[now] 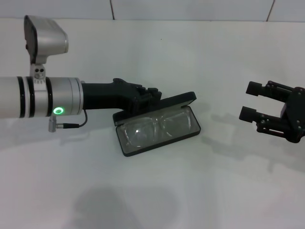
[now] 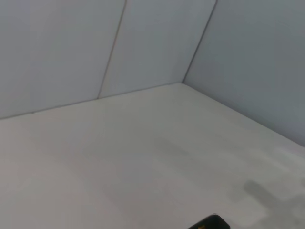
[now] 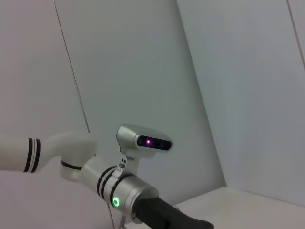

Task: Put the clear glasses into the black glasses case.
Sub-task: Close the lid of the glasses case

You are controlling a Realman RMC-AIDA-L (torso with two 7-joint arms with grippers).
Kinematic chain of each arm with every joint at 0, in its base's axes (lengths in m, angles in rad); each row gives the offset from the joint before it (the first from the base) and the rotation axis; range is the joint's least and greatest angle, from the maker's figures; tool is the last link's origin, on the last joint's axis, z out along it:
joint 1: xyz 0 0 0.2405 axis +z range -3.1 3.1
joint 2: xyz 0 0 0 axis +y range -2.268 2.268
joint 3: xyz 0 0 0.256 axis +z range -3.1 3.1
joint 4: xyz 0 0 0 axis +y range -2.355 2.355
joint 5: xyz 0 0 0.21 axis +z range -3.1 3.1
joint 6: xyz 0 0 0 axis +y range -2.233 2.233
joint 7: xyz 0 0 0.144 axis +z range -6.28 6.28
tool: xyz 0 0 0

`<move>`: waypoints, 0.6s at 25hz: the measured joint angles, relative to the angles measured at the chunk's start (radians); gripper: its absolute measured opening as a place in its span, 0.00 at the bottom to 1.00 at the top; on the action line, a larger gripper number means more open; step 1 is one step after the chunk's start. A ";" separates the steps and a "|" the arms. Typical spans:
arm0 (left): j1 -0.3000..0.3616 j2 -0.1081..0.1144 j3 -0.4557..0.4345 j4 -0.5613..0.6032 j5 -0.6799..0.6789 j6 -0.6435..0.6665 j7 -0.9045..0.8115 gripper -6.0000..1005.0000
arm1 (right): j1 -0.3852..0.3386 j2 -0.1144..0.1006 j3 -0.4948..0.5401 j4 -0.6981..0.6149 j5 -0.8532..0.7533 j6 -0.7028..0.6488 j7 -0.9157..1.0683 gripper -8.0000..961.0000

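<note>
- Transparent plastic, the clear glasses lie inside the black glasses case, lens up, filling its tray.
- The case sits open on the white table, near the middle; its lid stands raised along the far edge.
- The left gripper reaches in from the left and sits at the lid's left end; how wide its fingers stand cannot be told.
- The right gripper hovers well apart on the right, its 2 fingers spread wide, holding nothing.
</note>
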 joint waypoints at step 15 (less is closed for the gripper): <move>-0.019 0.003 0.000 0.001 -0.050 -0.017 0.014 0.12 | 0.039 -0.021 -0.005 -0.057 -0.143 0.016 0.106 0.74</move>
